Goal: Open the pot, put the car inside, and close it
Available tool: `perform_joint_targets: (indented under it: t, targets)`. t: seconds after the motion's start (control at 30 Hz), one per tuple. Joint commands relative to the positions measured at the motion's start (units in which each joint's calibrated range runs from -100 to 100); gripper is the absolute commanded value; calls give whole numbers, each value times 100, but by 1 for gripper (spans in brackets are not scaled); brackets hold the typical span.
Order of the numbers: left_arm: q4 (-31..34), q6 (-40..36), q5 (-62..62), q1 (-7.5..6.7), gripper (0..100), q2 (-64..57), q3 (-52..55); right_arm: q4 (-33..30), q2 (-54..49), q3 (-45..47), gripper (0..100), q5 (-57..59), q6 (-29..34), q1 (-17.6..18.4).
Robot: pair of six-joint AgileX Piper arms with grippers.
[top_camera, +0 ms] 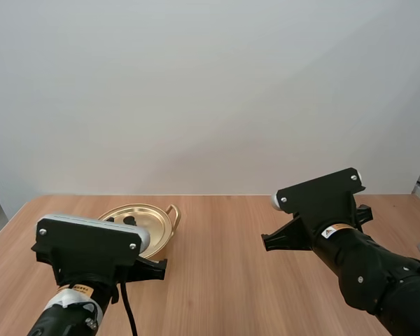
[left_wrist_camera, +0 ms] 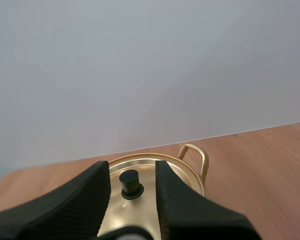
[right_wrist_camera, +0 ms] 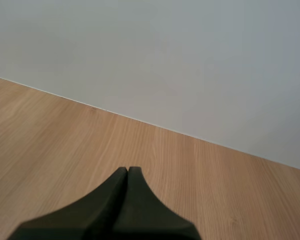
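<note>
High up: the gold pot (top_camera: 157, 227) sits upright on the left side of the table (top_camera: 231, 280), its loop handle (top_camera: 173, 214) pointing right. Left wrist: the left gripper (left_wrist_camera: 132, 170) is half open, gripping nothing, and the black knob (left_wrist_camera: 130, 184) of the lid (left_wrist_camera: 121, 165) shows between its fingers. Right wrist: the right gripper (right_wrist_camera: 128, 172) is clamped empty over bare wood.

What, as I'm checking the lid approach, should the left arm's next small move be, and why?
Probably ease the left gripper down so its open fingers straddle the black knob. The lid sits on the pot, and the knob lines up with their gap, ungripped.
</note>
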Motion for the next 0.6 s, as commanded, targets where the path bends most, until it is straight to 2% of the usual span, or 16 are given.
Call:
perform_joint_targets:
  t: [0.0,0.13,0.37,0.47,0.57]
  targets:
    - [12,-330,258,3,49,-1,0,4,-3,5,0,17,78,-4]
    - [22,-582,905,-39,49,-1,0,4,-3,5,0,17,261,-4]
    - [22,-546,905,-124,49,-1,0,4,-3,5,0,17,237,-4]
    - [22,-546,863,-126,49,-1,0,-233,-3,5,0,33,237,-4]
    - [22,-546,844,-214,49,-1,0,-267,-3,5,0,33,237,-4]
